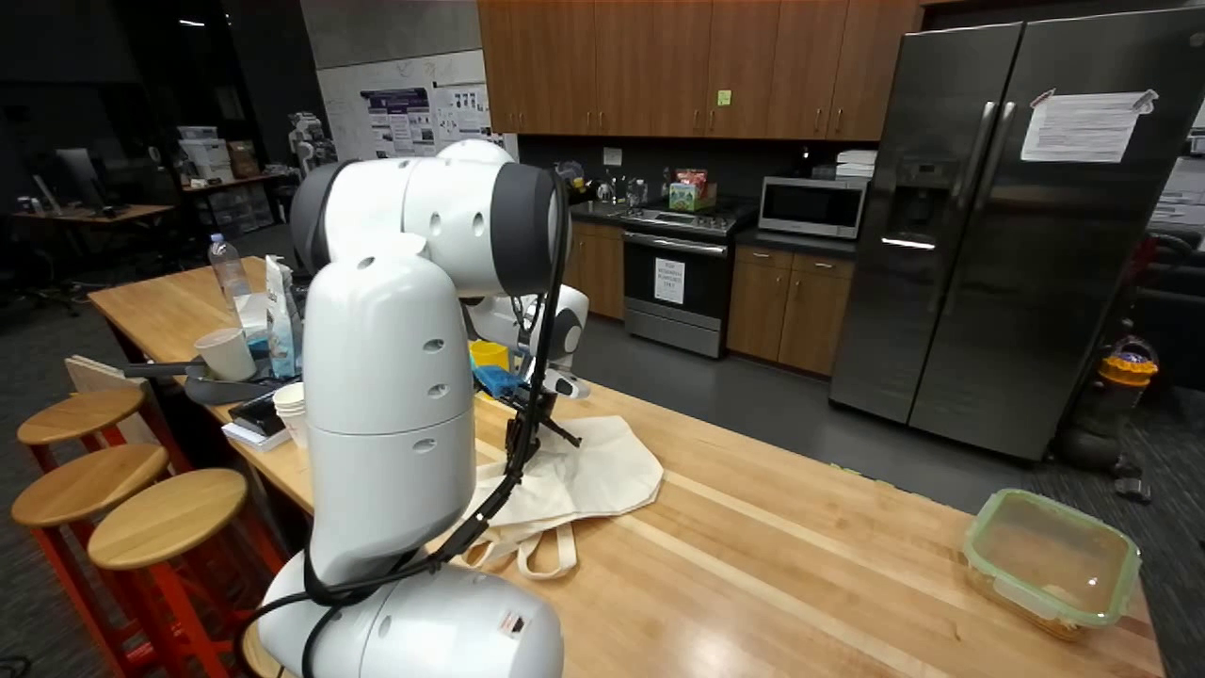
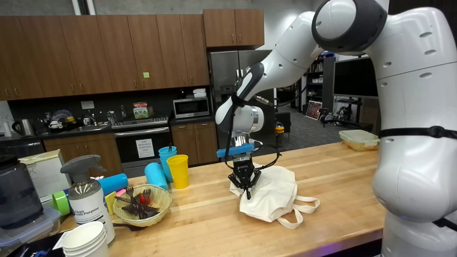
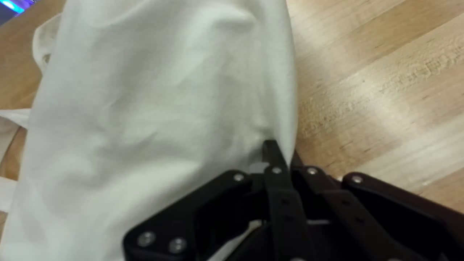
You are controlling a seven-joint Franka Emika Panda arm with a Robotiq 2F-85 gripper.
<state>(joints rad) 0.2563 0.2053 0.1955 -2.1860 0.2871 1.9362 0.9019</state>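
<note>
Clamped on the edge of a cream cloth tote bag (image 3: 163, 108), with black jaws together and only a thin bit of fabric caught between. Seen in the wrist view with one fingertip (image 3: 271, 149) against the near face of the cloth and the opposite fingertip mostly hidden behind it. Pointed downward in an exterior view, below a blue strip (image 2: 235, 150), and too low over the wooden surface (image 2: 200, 228) to tell whether touching it. In the bag's case, spread crumpled on that surface under and beside the jaws, with looped straps (image 1: 567, 549) reaching toward the robot's base (image 2: 416, 232). Flanked, well apart, by a yellow cup (image 2: 178, 173), blue cups (image 2: 156, 175) and a wicker basket (image 2: 162, 201) of dark forks (image 2: 142, 211), with a spray bottle (image 2: 87, 205) and stacked white cups (image 2: 85, 239) farther off. Joined near the end of the same surface, in both exterior views, by a clear container with a green-rimmed lid (image 1: 1054, 556). Backed, across the floor (image 1: 772, 395), by a stove (image 1: 706, 292), a microwave (image 1: 811, 207), wooden cabinets (image 1: 687, 66) and a steel refrigerator (image 1: 998, 264) with a sheet of paper (image 1: 1087, 127) taped to its door.
</note>
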